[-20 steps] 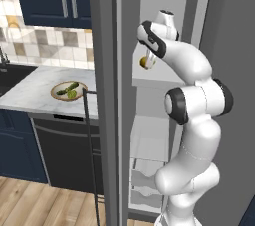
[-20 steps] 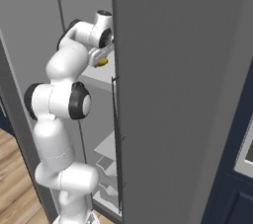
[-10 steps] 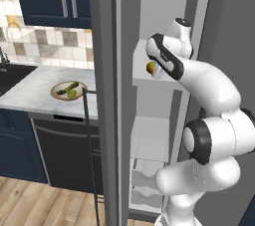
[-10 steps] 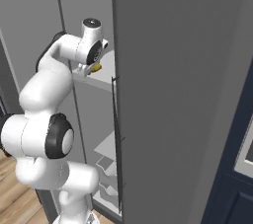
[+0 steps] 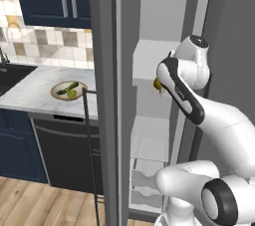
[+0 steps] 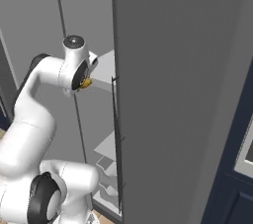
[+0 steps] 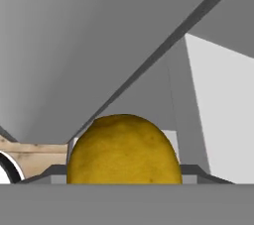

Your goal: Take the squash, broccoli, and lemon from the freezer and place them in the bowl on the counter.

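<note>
One lemon (image 7: 124, 150) gripped in the part-open end effector (image 5: 158, 84); one squash (image 5: 64, 89), one broccoli (image 5: 72, 93) in one bowl (image 5: 56, 94).

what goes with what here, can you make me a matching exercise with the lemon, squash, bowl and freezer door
Things:
1. lemon
2. squash
3. bowl
4. freezer door

Places or states:
A. standing open
B. on the white marble counter
C. lying in the bowl beside the broccoli
D. held in the gripper, at the freezer's upper shelf

Pairs: 1-D, 2-C, 3-B, 4-A
</note>
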You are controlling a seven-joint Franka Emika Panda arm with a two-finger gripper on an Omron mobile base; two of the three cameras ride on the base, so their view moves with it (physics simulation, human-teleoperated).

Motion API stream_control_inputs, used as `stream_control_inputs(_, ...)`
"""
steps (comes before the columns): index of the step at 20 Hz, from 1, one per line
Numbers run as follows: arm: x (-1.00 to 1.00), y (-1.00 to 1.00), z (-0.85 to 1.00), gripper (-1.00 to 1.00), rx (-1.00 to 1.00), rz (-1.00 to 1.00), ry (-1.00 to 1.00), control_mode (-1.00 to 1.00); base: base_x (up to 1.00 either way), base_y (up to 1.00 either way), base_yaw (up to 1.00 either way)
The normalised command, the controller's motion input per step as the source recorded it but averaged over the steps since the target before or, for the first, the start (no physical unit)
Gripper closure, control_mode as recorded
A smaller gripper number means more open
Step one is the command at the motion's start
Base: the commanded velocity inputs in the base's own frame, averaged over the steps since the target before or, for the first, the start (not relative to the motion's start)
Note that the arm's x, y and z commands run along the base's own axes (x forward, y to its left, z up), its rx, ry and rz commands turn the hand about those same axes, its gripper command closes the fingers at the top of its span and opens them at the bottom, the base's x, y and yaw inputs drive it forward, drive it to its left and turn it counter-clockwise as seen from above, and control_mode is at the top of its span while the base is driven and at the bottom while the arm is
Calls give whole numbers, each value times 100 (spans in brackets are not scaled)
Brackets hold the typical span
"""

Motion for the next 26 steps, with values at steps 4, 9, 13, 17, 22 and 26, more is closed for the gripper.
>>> stream_control_inputs(4, -88, -18, 31, 100, 0, 0, 0, -100, 0, 0, 0)
stream_control_inputs(9, -79, 0, 13, 100, 0, 0, 0, -100, 0, 0, 0)
stream_control_inputs(13, -89, 0, 0, 100, 0, 0, -4, -100, 0, 0, 0)
stream_control_inputs(17, -57, 0, 9, 100, 0, 0, 0, -100, 0, 0, 0)
stream_control_inputs(22, -62, 0, 20, 100, 0, 0, -5, -100, 0, 0, 0)
stream_control_inputs(26, 0, 0, 0, 100, 0, 0, 0, 100, -86, 4, 0)
